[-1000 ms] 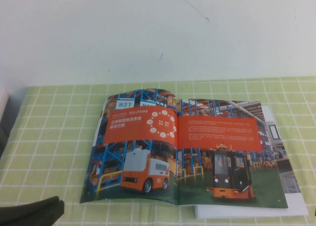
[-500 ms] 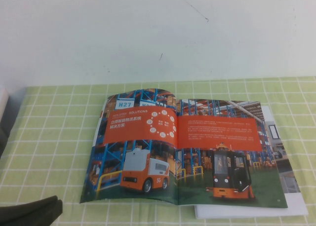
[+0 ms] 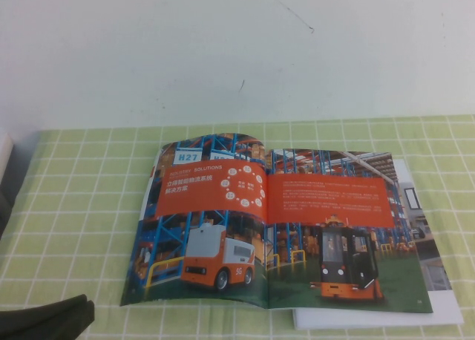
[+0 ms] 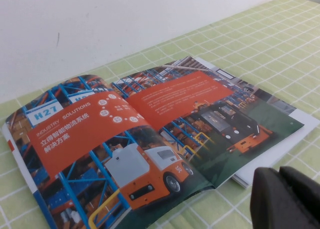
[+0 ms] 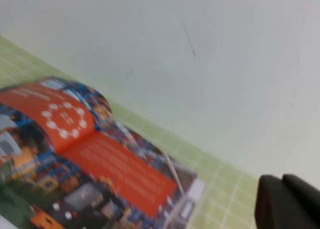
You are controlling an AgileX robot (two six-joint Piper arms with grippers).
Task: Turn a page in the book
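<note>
Left gripper (image 3: pixel 44 318) off book (image 3: pixel 274 229) corner

Bright, even, soft light, faint shadows, mild glare on gloss, right wrist view blurred

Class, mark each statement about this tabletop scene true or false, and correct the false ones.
1. The book lies open on a green checked cloth. True.
2. The spread shows a white building under blue sky. False: warehouse racks and an orange band.
3. The left gripper sits at the near left corner, off the book. True.
4. The right gripper is pinching a page. False: it is clear of the book.
</note>
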